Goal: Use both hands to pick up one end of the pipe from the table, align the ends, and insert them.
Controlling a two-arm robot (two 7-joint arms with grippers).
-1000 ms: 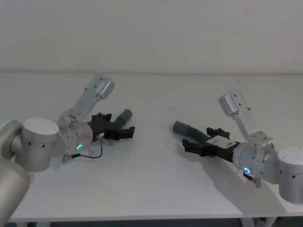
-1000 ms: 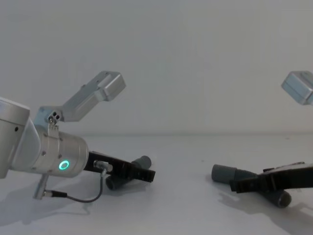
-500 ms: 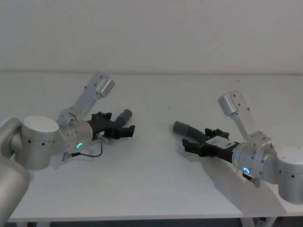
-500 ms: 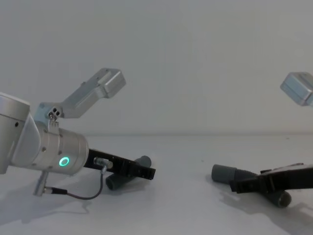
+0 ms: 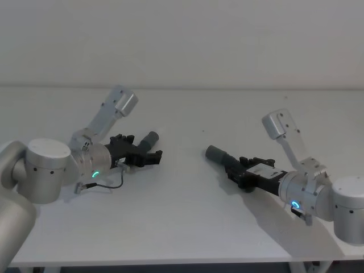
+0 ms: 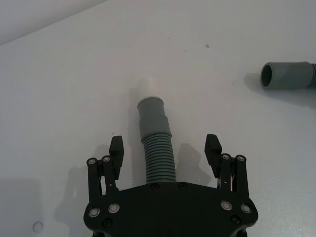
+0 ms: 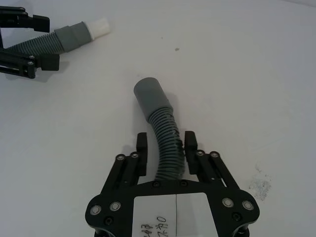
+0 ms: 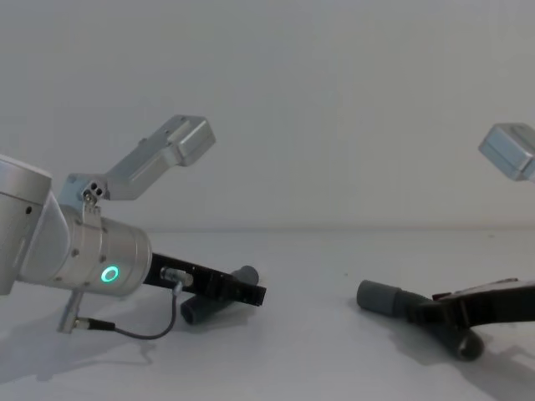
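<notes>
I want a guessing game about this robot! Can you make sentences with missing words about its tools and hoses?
The left tool is ___ around the straight hose.
The right tool is ___ on the curved hose.
The white tip is on the ___ hose.
The two hoses are ___, not joined.
Missing words: open, closing, straight, apart.

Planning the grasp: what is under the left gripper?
A ribbed hose piece on the table, between the left gripper's open fingers; its rear end is covered by the gripper.
</notes>
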